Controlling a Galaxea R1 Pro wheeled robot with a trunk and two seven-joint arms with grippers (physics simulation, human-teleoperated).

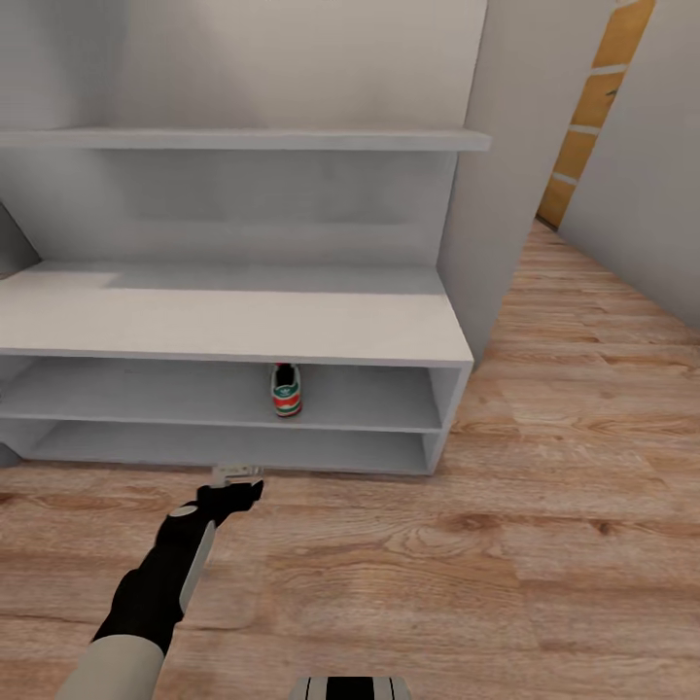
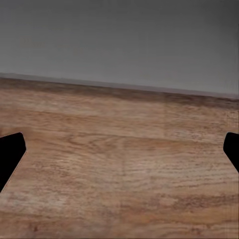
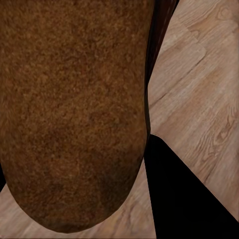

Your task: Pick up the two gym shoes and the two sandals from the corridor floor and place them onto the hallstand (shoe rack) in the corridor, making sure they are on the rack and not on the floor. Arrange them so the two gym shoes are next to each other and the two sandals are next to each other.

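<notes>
Looking forward and down, the head view shows the hallstand (image 1: pixel 233 331) as a pale unit with a wide bench top, two open low shelves beneath and a wall shelf above; one gym shoe (image 1: pixel 286 391) already stands on the upper of the two low shelves, toe pointing inward, right of centre. The left gripper (image 1: pixel 239 473) hangs low over the corridor floor (image 1: pixel 544 544), just in front of the rack's base, and from this angle its jaws cannot be read. Along the left wrist view, two dark fingertips (image 2: pixel 10 154) sit at opposite edges of the picture with bare planks between them and a grey surface beyond, probably the rack's base or the wall; the jaws are spread wide and hold nothing. Along the right wrist view, a broad brown sandal (image 3: pixel 74 114) sits close before the lens with floor planks behind it and one black finger (image 3: pixel 184 194) beside its edge; the second finger is hidden, so a pinch on the sandal seems likely but cannot be confirmed. Judged from these views, the step in hand is carrying this sandal to the rack. To do it well, the sandal should be kept level, lifted clear of the shelf lip, and set flat on a free stretch of shelf or bench well apart from the gym shoe, leaving room beside each for its partner. Releasing only once the sole rests fully on the surface would guard against a slide back to the floor.
</notes>
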